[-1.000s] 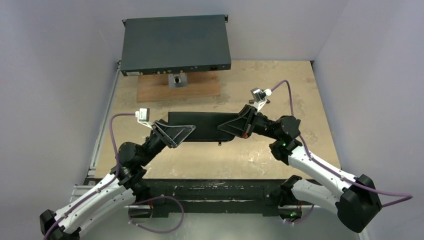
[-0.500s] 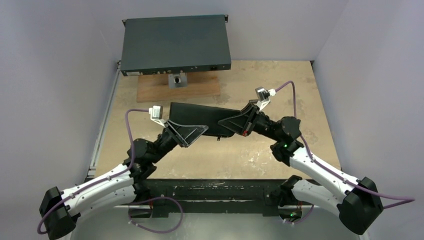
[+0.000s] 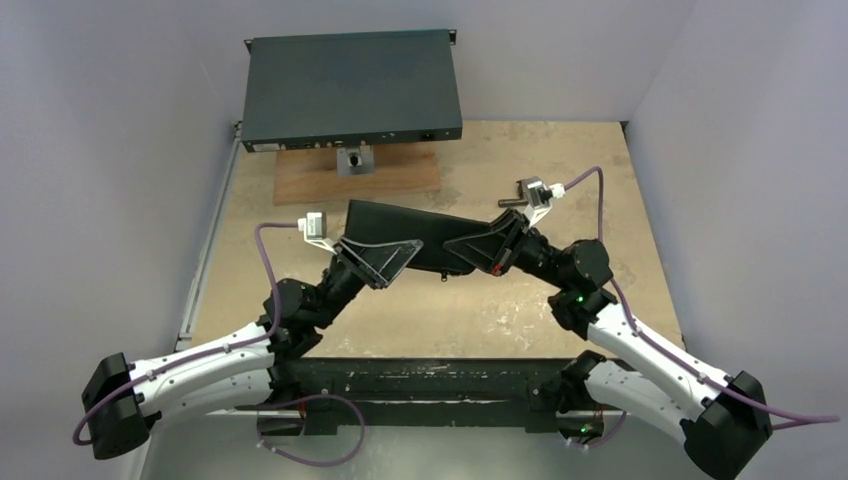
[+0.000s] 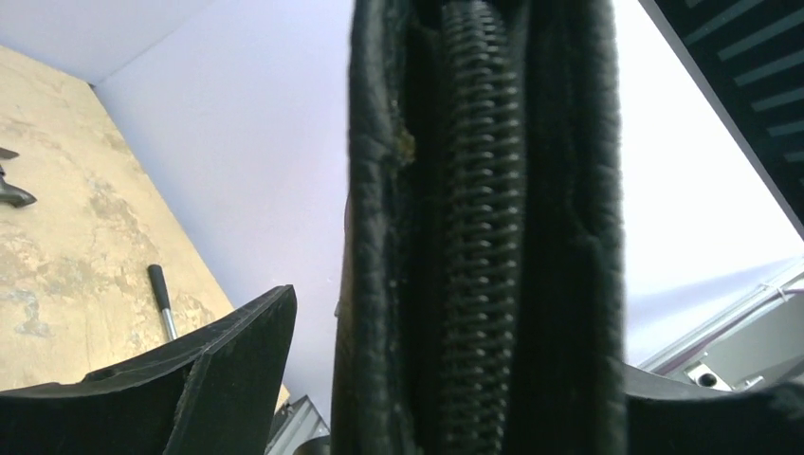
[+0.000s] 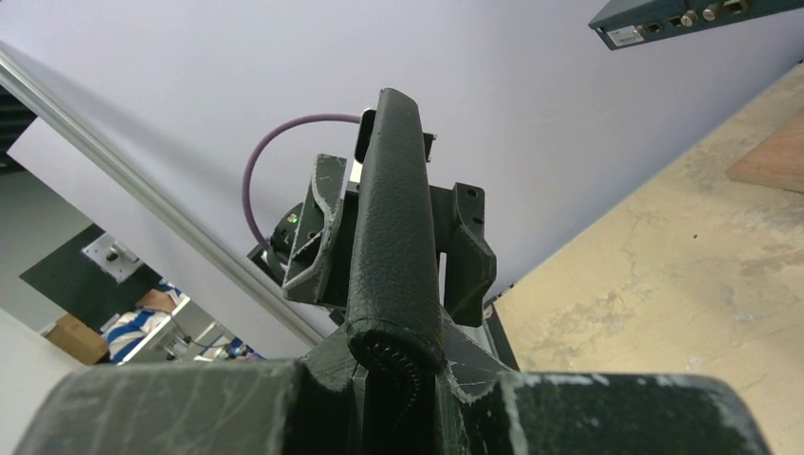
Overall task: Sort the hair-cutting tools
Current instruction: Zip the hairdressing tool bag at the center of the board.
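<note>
I cannot see the comb, the scissors or the clip in any view. What I have is a black case [image 3: 425, 235], held by the right arm over the middle of the table [image 3: 600, 180]. It stands on edge and runs left to right, with its left end nearer the far edge.

The left gripper [image 3: 405, 248] is open around the left end. In its wrist view the zip side of the case [image 4: 474, 237] fills the middle, with a finger [image 4: 228, 370] low on either side. The right gripper [image 3: 455, 243] is pressed onto the right end. From its wrist camera the case [image 5: 393, 218] rises straight out of the notch between the fingers [image 5: 161, 408], and the left gripper [image 5: 379, 251] stands open around it further along.

Beyond the case, at the left part of the far edge, a flat dark box [image 3: 350, 90] overhangs a wood board [image 3: 355, 178]. The left wrist view also shows a black-handled tool [image 4: 161, 299] lying on the table, and a dark fitting [image 4: 11, 190] at the frame's left edge.
</note>
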You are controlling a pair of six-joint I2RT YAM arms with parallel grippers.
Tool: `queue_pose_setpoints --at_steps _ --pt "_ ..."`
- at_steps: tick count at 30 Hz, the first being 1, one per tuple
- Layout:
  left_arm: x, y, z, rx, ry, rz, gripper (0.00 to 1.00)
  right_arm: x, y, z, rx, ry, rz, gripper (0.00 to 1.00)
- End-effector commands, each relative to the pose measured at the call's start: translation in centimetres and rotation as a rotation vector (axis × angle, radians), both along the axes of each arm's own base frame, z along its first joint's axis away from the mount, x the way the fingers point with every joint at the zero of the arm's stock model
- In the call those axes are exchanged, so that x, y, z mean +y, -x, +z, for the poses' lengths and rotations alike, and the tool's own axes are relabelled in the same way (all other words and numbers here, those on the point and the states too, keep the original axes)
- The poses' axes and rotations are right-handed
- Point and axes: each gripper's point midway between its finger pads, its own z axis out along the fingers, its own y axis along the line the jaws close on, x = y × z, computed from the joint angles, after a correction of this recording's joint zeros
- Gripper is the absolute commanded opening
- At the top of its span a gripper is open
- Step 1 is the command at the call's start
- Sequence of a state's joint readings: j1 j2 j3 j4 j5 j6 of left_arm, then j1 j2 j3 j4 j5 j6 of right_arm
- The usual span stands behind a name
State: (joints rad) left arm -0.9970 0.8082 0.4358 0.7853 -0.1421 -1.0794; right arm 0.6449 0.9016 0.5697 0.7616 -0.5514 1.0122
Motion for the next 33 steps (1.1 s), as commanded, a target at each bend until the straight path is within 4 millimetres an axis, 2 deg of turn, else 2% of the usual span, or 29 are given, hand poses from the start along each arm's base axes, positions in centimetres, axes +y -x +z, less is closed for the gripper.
queue_pose_setpoints --at_steps 1,3,6,11,21,27,33 --pt "-1.4 1.2 -0.8 -0.054 -0.064 0.014 0.49 0.3 -0.1 -1.8 0.064 -0.001 -0.030 0.00" --pt "-1.6 1.1 -1.0 -0.057 -0.069 0.040 0.50 -0.1 -0.3 -1.9 0.080 -0.028 -0.053 0.00" --pt "-1.6 1.1 -1.7 -0.047 -0.073 0.084 0.58 -0.8 -0.6 -1.9 0.098 -0.057 -0.095 0.00" --pt "0.0 0.9 -2.4 -0.041 -0.069 0.166 0.67 -1.6 -0.8 -1.6 0.099 -0.073 -0.141 0.00" --pt "1.9 2.3 -2.6 -0.125 -0.021 0.180 0.70 -3.4 -1.6 -0.7 0.103 -0.147 -0.245 0.00" --pt "4.7 2.0 -3.6 -0.107 0.016 0.250 0.71 -3.9 -1.9 0.1 0.082 -0.158 -0.279 0.00" --pt "7.6 2.1 -2.8 -0.125 0.023 0.309 0.77 -4.0 -1.8 0.9 0.053 -0.161 -0.281 0.00"
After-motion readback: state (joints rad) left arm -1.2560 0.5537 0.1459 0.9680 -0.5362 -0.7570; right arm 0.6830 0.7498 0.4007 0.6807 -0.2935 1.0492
